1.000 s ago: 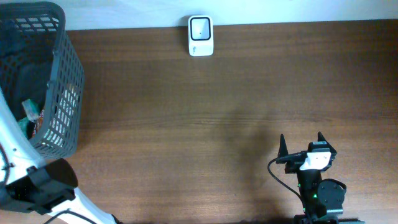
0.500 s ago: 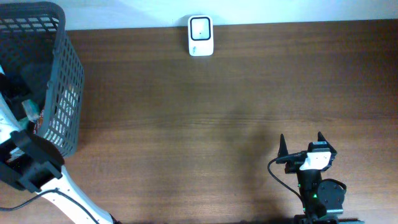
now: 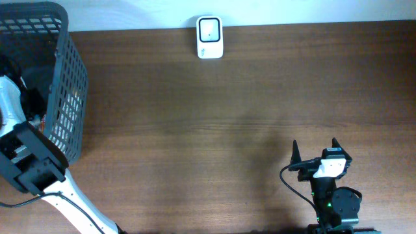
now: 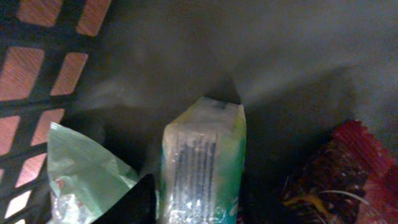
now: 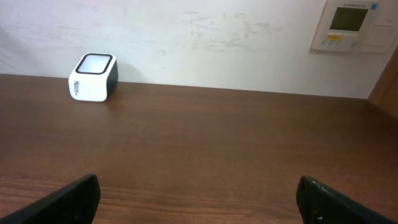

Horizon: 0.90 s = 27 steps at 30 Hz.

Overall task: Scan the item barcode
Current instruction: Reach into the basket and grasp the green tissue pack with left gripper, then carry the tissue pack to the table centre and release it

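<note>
Since earlier, left gripper (image 4: 198, 194) has sunk deeper into the basket (image 3: 65, 97), flanking a green-white packet (image 4: 202, 155) there, hold unclear; right gripper (image 5: 198, 183) gapes idle. Pick step: next clamp, lift toward scanner (image 3: 209, 37).

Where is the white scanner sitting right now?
In the overhead view the white scanner stands at the far edge of the table, about midway across; the grey basket is well off to its left.
</note>
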Each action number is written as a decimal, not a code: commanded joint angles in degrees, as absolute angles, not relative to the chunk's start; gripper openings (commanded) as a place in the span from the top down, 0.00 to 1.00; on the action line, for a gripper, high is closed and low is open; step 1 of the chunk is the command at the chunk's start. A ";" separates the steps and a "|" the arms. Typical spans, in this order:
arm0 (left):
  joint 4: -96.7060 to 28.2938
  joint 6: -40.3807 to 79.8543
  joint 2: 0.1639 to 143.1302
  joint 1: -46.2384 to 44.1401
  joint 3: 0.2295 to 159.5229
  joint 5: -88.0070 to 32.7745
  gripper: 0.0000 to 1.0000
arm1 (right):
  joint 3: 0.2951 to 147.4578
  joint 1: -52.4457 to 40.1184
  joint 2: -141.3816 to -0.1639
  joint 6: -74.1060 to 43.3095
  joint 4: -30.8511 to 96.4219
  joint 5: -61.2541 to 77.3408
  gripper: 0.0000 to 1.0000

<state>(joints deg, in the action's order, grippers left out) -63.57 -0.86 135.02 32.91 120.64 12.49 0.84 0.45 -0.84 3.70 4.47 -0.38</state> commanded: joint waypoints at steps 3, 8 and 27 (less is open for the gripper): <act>-63.42 -1.52 135.15 33.10 119.57 13.13 1.00 | 0.32 0.78 -0.36 4.08 4.62 -0.69 0.01; -66.67 4.51 127.76 32.99 133.99 0.69 1.00 | 0.32 0.78 -0.36 4.08 4.62 -0.69 0.01; -79.64 17.12 109.25 -6.98 133.97 -6.00 1.00 | 0.32 0.78 -0.36 4.08 4.62 -0.69 0.01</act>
